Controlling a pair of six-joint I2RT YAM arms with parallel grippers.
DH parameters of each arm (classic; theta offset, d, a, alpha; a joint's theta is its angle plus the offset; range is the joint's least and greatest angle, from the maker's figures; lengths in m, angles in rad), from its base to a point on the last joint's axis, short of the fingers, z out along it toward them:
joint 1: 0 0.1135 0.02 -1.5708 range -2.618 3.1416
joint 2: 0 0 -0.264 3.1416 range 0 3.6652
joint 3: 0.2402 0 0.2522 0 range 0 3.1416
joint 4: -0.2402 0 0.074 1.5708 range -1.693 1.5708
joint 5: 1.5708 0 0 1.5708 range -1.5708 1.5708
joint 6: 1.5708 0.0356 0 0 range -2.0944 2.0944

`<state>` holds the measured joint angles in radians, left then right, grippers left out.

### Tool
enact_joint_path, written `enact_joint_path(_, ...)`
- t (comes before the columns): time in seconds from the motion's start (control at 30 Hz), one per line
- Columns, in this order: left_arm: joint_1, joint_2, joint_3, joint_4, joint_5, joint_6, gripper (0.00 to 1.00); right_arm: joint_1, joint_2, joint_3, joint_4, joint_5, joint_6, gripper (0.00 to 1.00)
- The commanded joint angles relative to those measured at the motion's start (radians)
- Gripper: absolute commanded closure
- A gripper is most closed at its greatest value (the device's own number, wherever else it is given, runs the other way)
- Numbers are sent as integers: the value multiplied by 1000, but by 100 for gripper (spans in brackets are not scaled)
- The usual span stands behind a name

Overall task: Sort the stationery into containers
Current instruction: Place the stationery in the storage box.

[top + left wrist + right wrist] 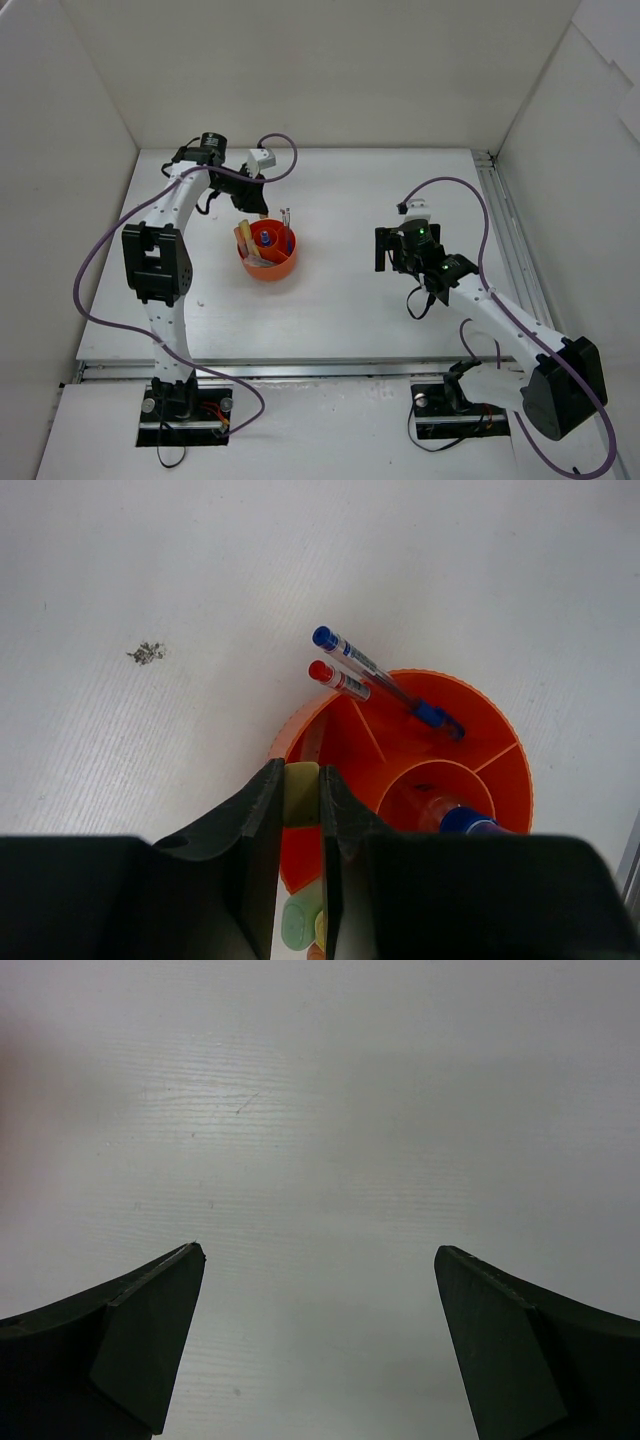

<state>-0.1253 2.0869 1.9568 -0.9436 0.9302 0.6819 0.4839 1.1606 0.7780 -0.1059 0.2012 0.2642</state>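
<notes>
The orange bowl point(280, 272) stood on the table point(360, 320) a little left of its middle, about halfway between the near and far edges. The left arm point(160, 260) reached from the near-left corner over the bowl's far-left side. In the left wrist view its jaws were clamped on a small pale yellowish piece point(300, 795), pinched between the two dark fingers point(255, 820) just above the bowl's rim point(475, 705). Whether that piece was a marker or an eraser could not be told.

Inside the bowl, thin dividers ran from a round central cup to the outer wall. A blue pen point(385, 680) and a red pen point(338, 680) leaned side by side in one outer compartment, their capped ends sticking out past the rim. A blue-capped item point(468, 822) stood in the central cup. A green marker point(298, 927) showed below the held piece, mostly hidden by the fingers. A small grey speck point(147, 653) lay on the table, well apart from the bowl.

The right arm point(500, 320) reached from the near-right corner toward the table's middle, well apart from the bowl. Its jaws stood wide apart over bare table, holding nothing.
</notes>
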Motion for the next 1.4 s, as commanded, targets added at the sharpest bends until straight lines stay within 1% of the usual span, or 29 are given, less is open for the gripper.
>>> enact_joint_path(0.0,-2,-27,60,-34,58,42,100,-10,1,50,22,4,-5,2)
enact_joint_path(0.3,-23,19,73,-24,29,31,100,-8,1,43,21,15,0,2)
enact_joint_path(0.43,-23,39,79,15,12,-15,100,-8,2,43,21,24,-5,2)
enact_joint_path(0.67,-33,53,91,11,-1,-19,100,-8,1,38,21,37,-6,2)
enact_joint_path(0.73,-33,52,85,9,-7,-21,90,-8,4,38,21,37,-8,2)
enact_joint_path(0.8,-33,41,79,6,-4,-18,75,-8,1,40,21,40,-8,2)
enact_joint_path(0.87,-33,35,71,6,1,-12,70,-8,1,40,21,37,-6,2)
enact_joint_path(0.9,-33,26,67,6,1,-10,65,-10,-2,37,21,35,-6,2)
enact_joint_path(1.07,-33,-4,67,11,7,-8,62,-8,-12,37,20,24,-5,2)
enact_joint_path(1.13,-33,-22,73,15,13,-15,59,-8,-19,38,21,20,-5,2)
enact_joint_path(1.17,-33,-37,77,19,15,-19,54,-8,-27,40,21,15,-5,2)
enact_joint_path(1.23,-42,-57,85,22,16,-24,51,-8,-38,38,21,10,-5,2)
enact_joint_path(1.27,-42,-70,85,28,16,-28,43,-8,-44,37,20,10,-5,2)
enact_joint_path(1.33,-42,-112,79,42,12,-47,32,-8,-67,33,18,12,-2,2)
enact_joint_path(1.37,-42,-154,70,70,7,-85,1,-7,-87,33,17,17,1,2)
